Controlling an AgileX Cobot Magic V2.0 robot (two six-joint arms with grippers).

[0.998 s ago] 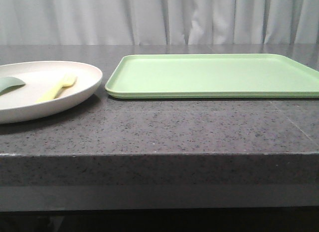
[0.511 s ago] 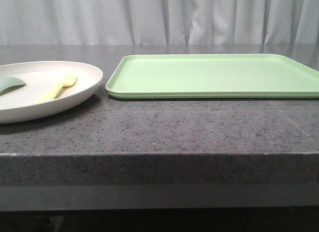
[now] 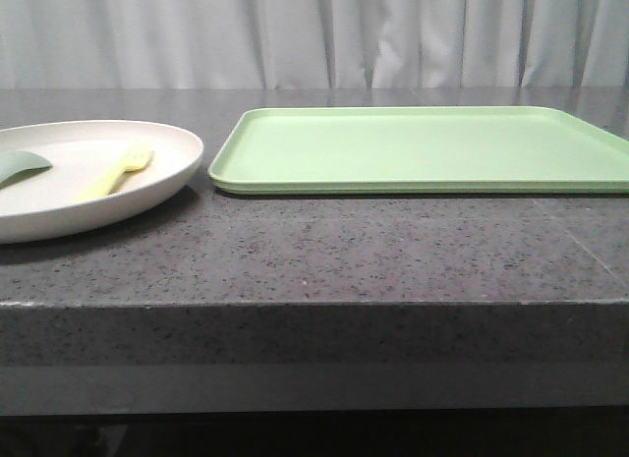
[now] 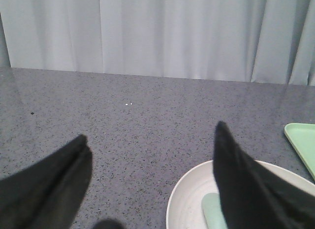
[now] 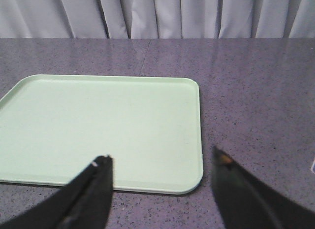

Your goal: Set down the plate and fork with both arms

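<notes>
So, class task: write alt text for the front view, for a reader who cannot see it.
A cream plate sits at the left of a dark speckled table, holding a pale yellow fork and a grey-green spoon-like piece. Beside it lies a light-green tray. No arms appear.

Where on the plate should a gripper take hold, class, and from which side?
Probably the raised rim of the plate, from its left: the left gripper hovers open there, while the tray crowds its right edge.

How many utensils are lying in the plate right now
2. The yellow fork lies near the middle of the plate; a grey-green spoon-like piece lies at its left, cut off by the front view's edge. More could be out of frame.
</notes>
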